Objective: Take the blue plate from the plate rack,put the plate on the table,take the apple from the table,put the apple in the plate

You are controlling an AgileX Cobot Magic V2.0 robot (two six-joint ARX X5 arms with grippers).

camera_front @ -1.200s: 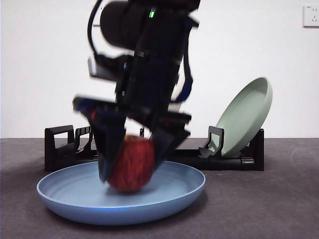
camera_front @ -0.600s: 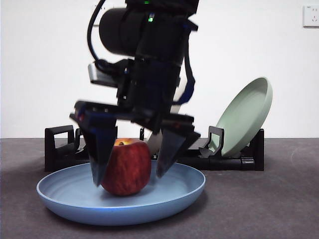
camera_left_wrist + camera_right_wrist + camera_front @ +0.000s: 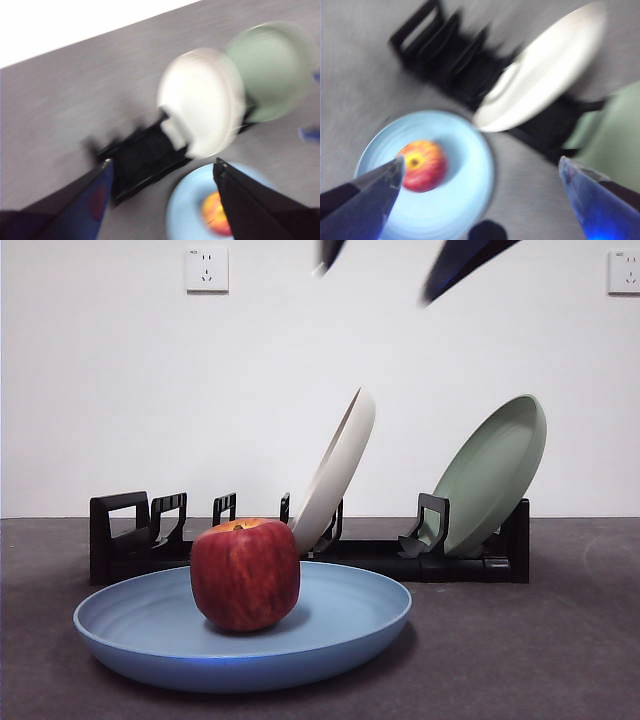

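1. Now I am looking straight down on the apple [image 3: 421, 165] from my right gripper [image 3: 480, 200]; the fruit is lying well below and between my two spread jaws, nearer the one beside the plate's edge, and nothing is touching it.
2. Both my right jaws are standing wide apart and are holding nothing. In the front view two dark tips are showing at the top edge, well above everything, though I cannot tell which arm they belong to.
3. My left gripper [image 3: 162, 200] is also hanging high with its jaws wide and empty, and it is seeing the apple only at the edge of its picture, so my right arm is, I judge, the nearer one.
4. The apple is sitting upright in the blue plate [image 3: 130, 635], a little off centre, with its stem dip facing up. It is round and red, streaked darker, with a yellowish patch at the top.
5. The blue plate is lying flat on the table [image 3: 560, 640], just in front of the plate rack [image 3: 120, 530].
6. A cream plate [image 3: 340, 470] and a green plate [image 3: 495, 475] are leaning in the rack behind.
7. Judging from this, the apple is placed and I am needing only to keep clear.
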